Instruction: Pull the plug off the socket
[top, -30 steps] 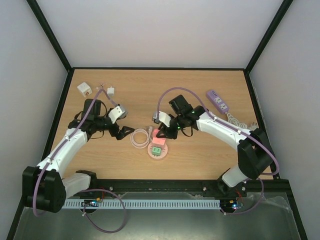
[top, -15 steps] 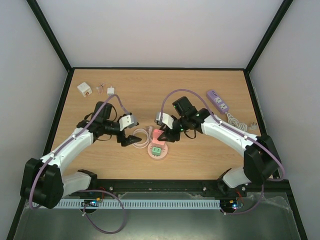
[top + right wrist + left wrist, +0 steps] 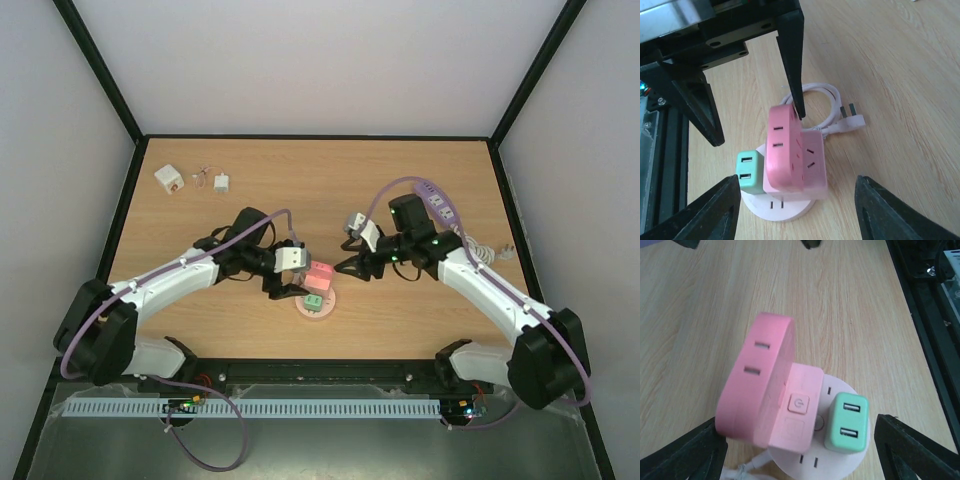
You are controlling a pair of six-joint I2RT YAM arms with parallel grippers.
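Centrally, toward the table's (image 3: 400,180) near edge, the socket (image 3: 320,275) stood with the pink plug (image 3: 314,300) seated in its pink block. The left gripper (image 3: 289,283) straddled it, spread wide; the right gripper (image 3: 348,271) hovered just right, likewise released.

A: Is the overhead view bright enough?
B: Yes. The light is even and diffuse, and the arms throw only faint, soft-edged shadows on the desk (image 3: 400,315).
A: And the wrist cameras?
B: In the left wrist view the socket (image 3: 765,385) is sharp. The left gripper (image 3: 797,427) shows its fingers (image 3: 685,455) as featureless black shapes, slightly blurred. In the right wrist view the desk washes out pale toward the upper right.
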